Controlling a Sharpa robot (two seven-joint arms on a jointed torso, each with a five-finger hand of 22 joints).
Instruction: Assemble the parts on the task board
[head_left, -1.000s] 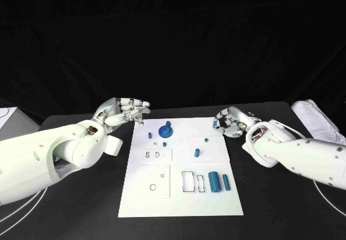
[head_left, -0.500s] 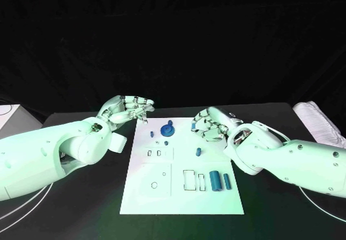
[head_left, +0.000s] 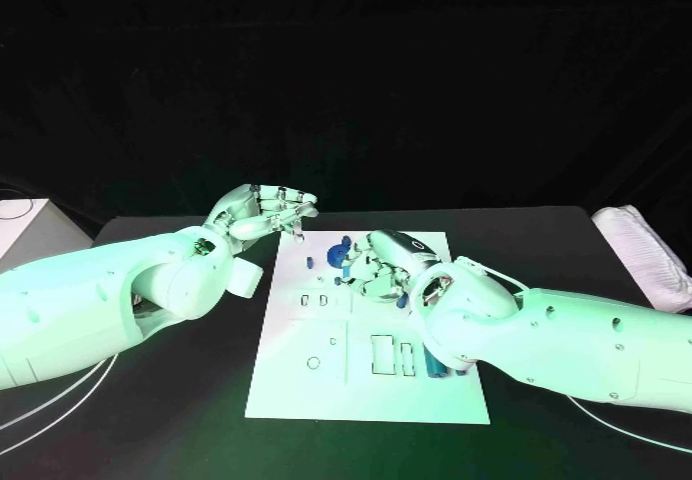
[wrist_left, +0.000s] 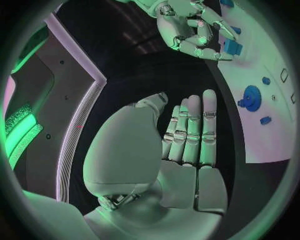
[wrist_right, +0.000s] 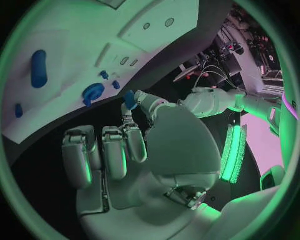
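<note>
The white task board (head_left: 317, 385) lies lengthwise on the black table. My right hand (head_left: 378, 264) hovers over its far half and pinches a small blue part (wrist_right: 130, 98) between thumb and a finger; the same part (wrist_left: 232, 47) appears in the left wrist view. Just left of that hand, a blue disc with a knob (head_left: 336, 258) stands on the board, with a small blue peg (head_left: 307, 264) beside it. My left hand (head_left: 268, 214) is raised off the board's far left corner, fingers straight (wrist_left: 190, 135) and holding nothing. My right arm partly hides blue cylinders (head_left: 433, 368).
A white box (head_left: 20, 226) stands at the table's left edge and a white ribbed bundle (head_left: 643, 252) at the right. The board's near part has cut-out slots (head_left: 381, 356) and a raised square plate (head_left: 306, 350). A blue oblong part (wrist_right: 39, 68) lies on the board.
My right hand has swung left across the far half of the board, from its right edge to beside the blue disc. My left hand has stayed near the far left corner.
</note>
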